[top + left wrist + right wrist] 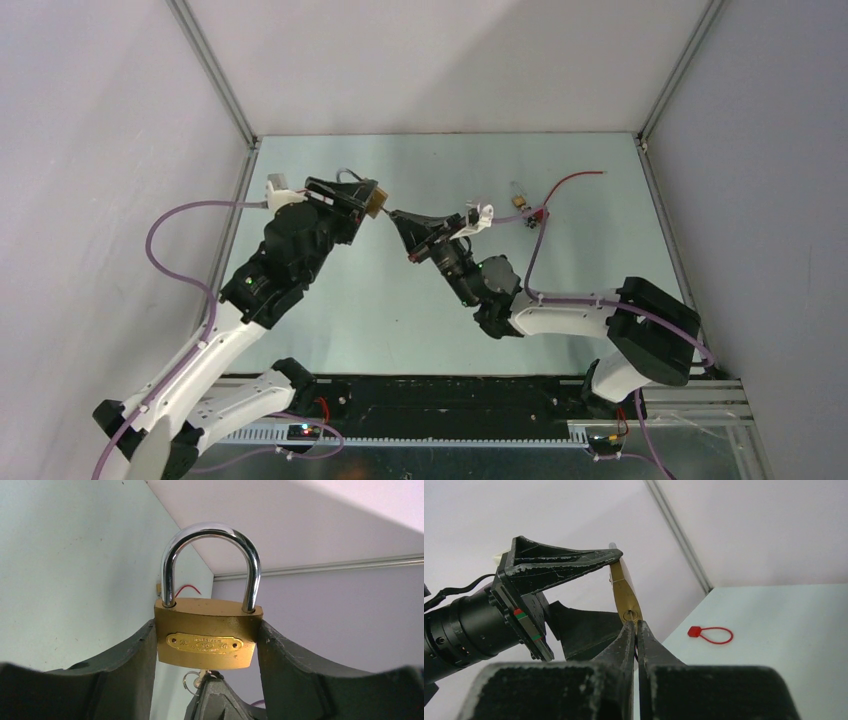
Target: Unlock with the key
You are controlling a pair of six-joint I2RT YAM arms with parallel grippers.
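A brass padlock with a silver shackle is held upright in the air, my left gripper shut on its two sides. Both shackle legs sit in the body. The small silvery key with its ring pokes out of the lock's underside. My right gripper is shut on the key, its tips right at the keyhole. In the top view the left gripper and the right gripper meet at the padlock above the table's left middle.
A red plastic tag with a wire loop lies on the table. A second small padlock with a red wire sits at the back right. Enclosure walls and an aluminium frame post close in the table.
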